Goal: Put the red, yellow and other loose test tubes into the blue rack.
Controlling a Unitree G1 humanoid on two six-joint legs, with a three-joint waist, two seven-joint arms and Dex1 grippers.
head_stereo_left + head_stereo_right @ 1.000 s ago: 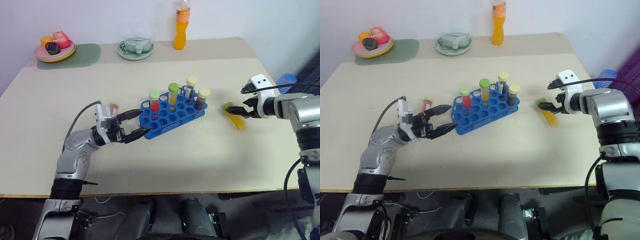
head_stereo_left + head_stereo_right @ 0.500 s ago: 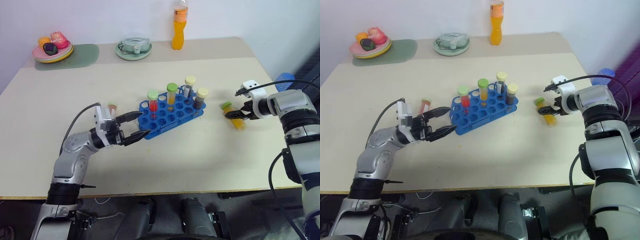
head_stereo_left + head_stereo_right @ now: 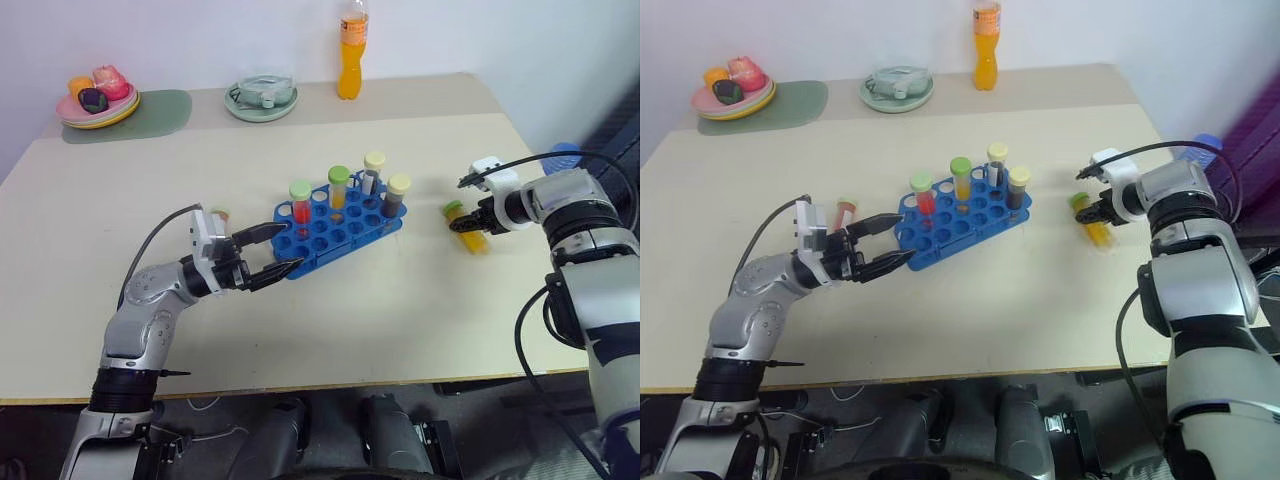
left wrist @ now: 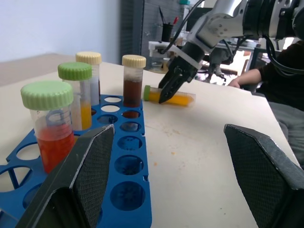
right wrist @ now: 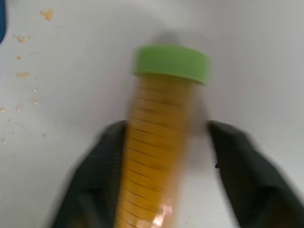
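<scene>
Four tubes in rack, two loose.
Head view: blue rack (image 3: pixel 335 222) mid-desk (image 3: pixel 400 300); left gripper (image 3: pixel 283 250) fingers spread, at rack's end.
Left wrist view: yellow tube (image 4: pixel 172 97) lying flat.
Right wrist view: right gripper (image 5: pixel 164 161) fingers straddle yellow tube, grip unclear.

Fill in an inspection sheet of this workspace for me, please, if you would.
Surface: beige table, a few small stains.
Job's things: blue rack holds four capped tubes; yellow tube lies right of it; reddish tube left of it.
Clutter: plate of food, bowl, orange bottle along the far edge.
Grippers: left gripper open at the rack's end; right gripper at the yellow tube.
Cables: left wrist cable, right wrist cable, both black.
Surroundings: white wall; seated person beyond the table.
</scene>
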